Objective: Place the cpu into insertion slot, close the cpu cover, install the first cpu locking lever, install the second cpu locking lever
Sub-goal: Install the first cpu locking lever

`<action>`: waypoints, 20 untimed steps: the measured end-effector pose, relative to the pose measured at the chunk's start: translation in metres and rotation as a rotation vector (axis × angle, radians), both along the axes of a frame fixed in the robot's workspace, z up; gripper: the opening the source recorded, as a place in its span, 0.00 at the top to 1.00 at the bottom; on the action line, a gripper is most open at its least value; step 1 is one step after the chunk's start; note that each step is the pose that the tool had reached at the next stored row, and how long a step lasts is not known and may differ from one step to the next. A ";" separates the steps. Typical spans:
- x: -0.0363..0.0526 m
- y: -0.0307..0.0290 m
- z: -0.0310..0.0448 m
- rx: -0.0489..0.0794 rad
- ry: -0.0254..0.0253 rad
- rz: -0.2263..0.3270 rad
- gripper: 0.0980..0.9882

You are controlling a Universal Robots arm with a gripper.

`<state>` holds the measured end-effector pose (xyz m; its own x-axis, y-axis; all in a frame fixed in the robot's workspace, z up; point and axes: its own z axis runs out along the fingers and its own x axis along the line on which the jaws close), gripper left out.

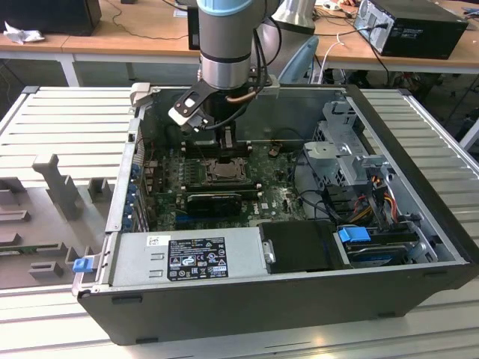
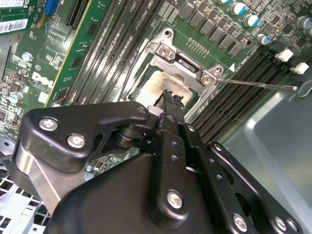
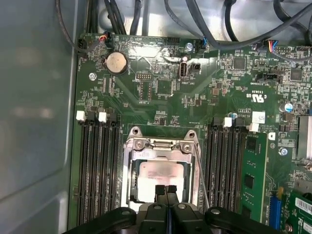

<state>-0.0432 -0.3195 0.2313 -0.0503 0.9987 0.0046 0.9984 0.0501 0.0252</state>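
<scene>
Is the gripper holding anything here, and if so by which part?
Nothing is held: the gripper is shut empty, its tips over the seated cpu.

- An open black computer case (image 1: 299, 299) lies on a grey slatted table (image 1: 75, 112).
- A green motherboard (image 3: 161, 92) lines its floor, with a round coin battery (image 3: 116, 62) on it.
- Long black memory slots (image 3: 97, 161) run in parallel rows, and a green memory module (image 3: 253, 180) stands beside another bank.
- A silver power supply (image 1: 187, 254) lies along the case's near wall, with a blue clip (image 1: 81, 263) just off its end on the exterior view's left.
- A metal drive cage (image 1: 340, 138) and coloured cables (image 1: 378, 191) occupy the exterior view's right.
- Wooden desks (image 1: 127, 34) stand behind.
</scene>
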 end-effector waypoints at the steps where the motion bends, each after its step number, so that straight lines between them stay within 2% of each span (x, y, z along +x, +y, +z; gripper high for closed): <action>1: -0.0001 0.0000 0.0000 0.000 0.0000 0.000 0.99; 7: -0.0001 0.0000 0.0053 -0.002 0.0000 0.000 0.99; 10: -0.0001 0.0000 0.0136 -0.009 0.0000 0.000 0.99; 13: -0.0001 0.0000 0.0276 -0.027 0.0000 0.000 0.99; 16: -0.0002 0.0000 0.0350 -0.034 0.0001 0.000 0.99; 17: -0.0001 0.0000 0.0353 -0.035 -0.0001 0.002 0.99; 19: -0.0001 0.0000 0.0354 -0.035 -0.0007 0.035 0.99; 20: -0.0001 0.0000 0.0354 -0.035 -0.0012 0.069 0.99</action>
